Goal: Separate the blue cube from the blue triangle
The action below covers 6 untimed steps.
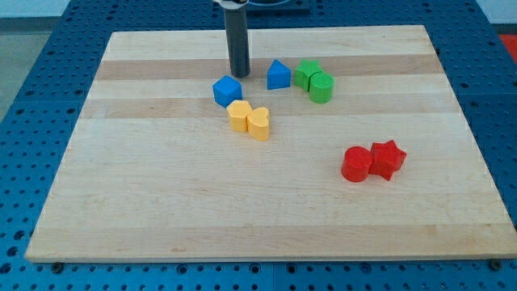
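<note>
The blue cube sits on the wooden board left of centre near the view's top. The blue triangle stands to its right and slightly higher, with a gap between them. My tip is the lower end of a dark rod that comes down from the view's top. It rests on the board just above and right of the blue cube, close to its upper corner, and left of the blue triangle.
Two green blocks touch each other right of the blue triangle. A yellow block and a yellow heart sit together just below the blue cube. A red cylinder and a red star sit at lower right.
</note>
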Each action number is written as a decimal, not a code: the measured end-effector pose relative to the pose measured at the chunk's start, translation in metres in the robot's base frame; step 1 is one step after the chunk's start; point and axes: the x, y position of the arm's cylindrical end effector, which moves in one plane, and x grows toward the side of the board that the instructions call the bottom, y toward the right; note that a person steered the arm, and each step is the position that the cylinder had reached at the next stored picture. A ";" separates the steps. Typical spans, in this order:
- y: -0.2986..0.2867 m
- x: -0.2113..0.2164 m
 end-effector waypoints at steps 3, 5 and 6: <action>0.014 0.032; 0.030 0.035; 0.035 0.049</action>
